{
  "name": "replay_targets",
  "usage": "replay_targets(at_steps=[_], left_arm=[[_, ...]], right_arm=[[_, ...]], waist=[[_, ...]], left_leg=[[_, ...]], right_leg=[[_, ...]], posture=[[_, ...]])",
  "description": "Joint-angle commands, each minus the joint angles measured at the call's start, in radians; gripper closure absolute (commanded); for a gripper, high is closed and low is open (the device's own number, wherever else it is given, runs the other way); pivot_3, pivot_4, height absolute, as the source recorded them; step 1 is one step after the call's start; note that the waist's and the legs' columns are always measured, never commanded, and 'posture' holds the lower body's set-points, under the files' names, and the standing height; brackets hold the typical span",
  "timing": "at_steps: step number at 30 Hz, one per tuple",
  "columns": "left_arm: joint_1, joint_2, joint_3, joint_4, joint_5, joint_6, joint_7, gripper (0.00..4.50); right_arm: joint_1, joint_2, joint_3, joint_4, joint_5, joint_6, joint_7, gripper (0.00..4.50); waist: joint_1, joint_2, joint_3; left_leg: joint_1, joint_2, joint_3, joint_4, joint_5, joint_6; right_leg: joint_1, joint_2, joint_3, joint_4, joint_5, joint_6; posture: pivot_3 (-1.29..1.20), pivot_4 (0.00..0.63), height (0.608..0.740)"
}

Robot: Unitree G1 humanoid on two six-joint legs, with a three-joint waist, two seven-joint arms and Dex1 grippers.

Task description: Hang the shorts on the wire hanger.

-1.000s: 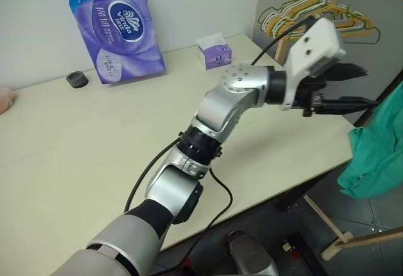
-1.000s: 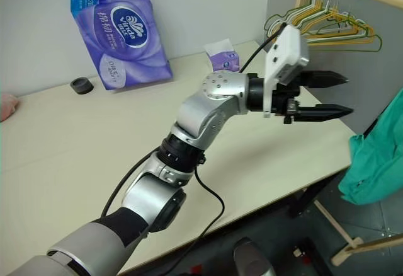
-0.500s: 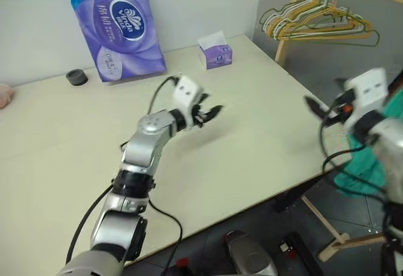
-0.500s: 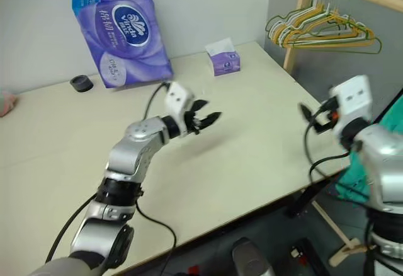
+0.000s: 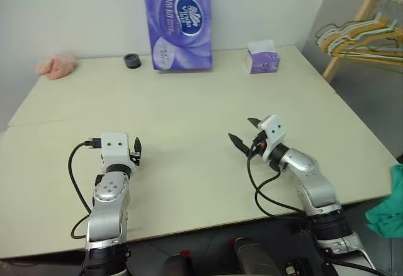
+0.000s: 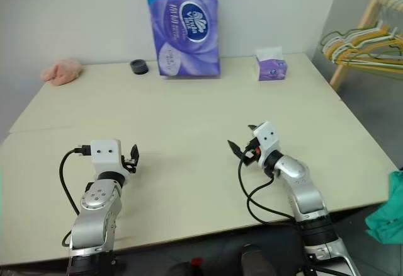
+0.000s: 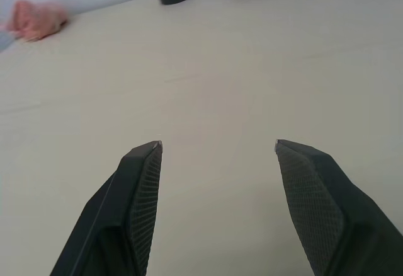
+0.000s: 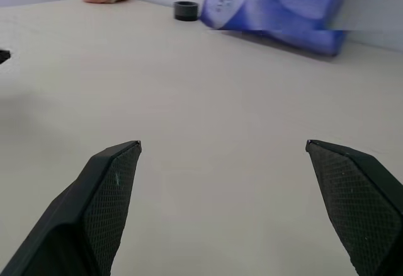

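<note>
The teal-green shorts (image 5: 388,205) show as a bunch of fabric past the table's near right corner, cut off by the picture's edge. Wire hangers are in view on the rack. My left gripper (image 5: 135,151) hovers low over the near left of the table (image 5: 189,99), pointing forward; in its wrist view the fingers (image 7: 141,181) stand apart with bare tabletop between them. Low over the table's near middle, my right gripper (image 5: 244,132) points forward and left. It is wide open and holds nothing (image 8: 223,143). Both grippers are far from the shorts.
A purple tissue pack (image 5: 179,21) stands at the table's back edge, with a black ring (image 5: 131,60) to its left and a small tissue box (image 5: 262,60) to its right. A pink cloth lump (image 5: 56,66) lies at the back left. Bunched hangers (image 5: 362,33) hang on a wooden rack at the right.
The camera has swung left. Both arms dropped from up near the rack and shorts to low over the table, moving left. Both grippers stayed open.
</note>
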Motion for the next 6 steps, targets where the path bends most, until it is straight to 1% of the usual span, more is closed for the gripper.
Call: replay_targets(at_steps=[1,4,6], left_arm=[[-0.023,-0.006,-0.001,-0.028,-0.005,-0.017,0.016,1.49],[-0.036,-0.008,0.005,-0.008,-0.033,-0.012,0.002,1.49],[-0.045,-0.002,0.009,0.007,-0.045,-0.017,-0.006,1.49]], right_arm=[[-0.042,0.017,-0.020,0.044,0.005,-0.063,0.008,0.02],[-0.056,0.023,-0.012,0.079,-0.002,-0.088,0.020,0.02],[-0.062,0.025,-0.007,0.098,-0.006,-0.100,0.026,0.02]], waist=[[0.019,0.000,0.000],[0.039,0.000,0.000],[0.043,-0.001,0.000]], left_leg=[[0.000,0.000,0.000,0.000,0.000,0.000],[0.000,0.001,-0.002,0.000,0.000,0.000],[0.000,0.001,-0.003,0.000,0.000,-0.001]], right_leg=[[0.000,0.000,-0.001,0.000,0.000,-0.001],[0.000,0.000,-0.002,0.001,0.001,-0.002],[0.000,0.000,-0.003,0.001,0.001,-0.002]], posture=[[-0.07,0.084,0.740],[-0.06,0.090,0.740],[-0.05,0.096,0.740]])
